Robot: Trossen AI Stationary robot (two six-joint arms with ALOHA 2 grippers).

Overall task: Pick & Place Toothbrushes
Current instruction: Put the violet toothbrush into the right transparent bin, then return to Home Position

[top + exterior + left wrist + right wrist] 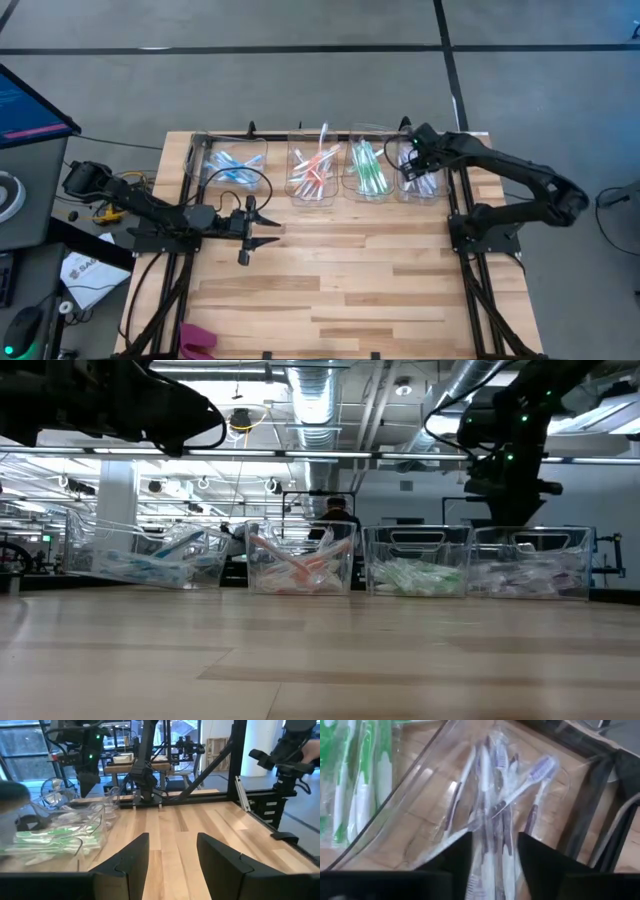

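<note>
Four clear bins stand in a row along the table's far edge. They hold blue toothbrushes [228, 168], orange-red ones [313, 172], green ones [367, 170] and purple ones [421, 183]. My right gripper [413, 160] hangs over the purple bin [435, 775], pointing steeply down, open. The purple toothbrushes [495, 810] lie in a heap below and between its fingers. Whether a finger touches one cannot be told. My left gripper [262, 228] waits open and level above the table's left middle, with nothing between its fingers [172, 865].
The near half of the wooden table top [340, 290] is bare planks. A pink object [197, 342] lies at the near left edge. Dark frame posts [455, 215] stand at the table's sides. A person [335, 515] shows far behind the bins.
</note>
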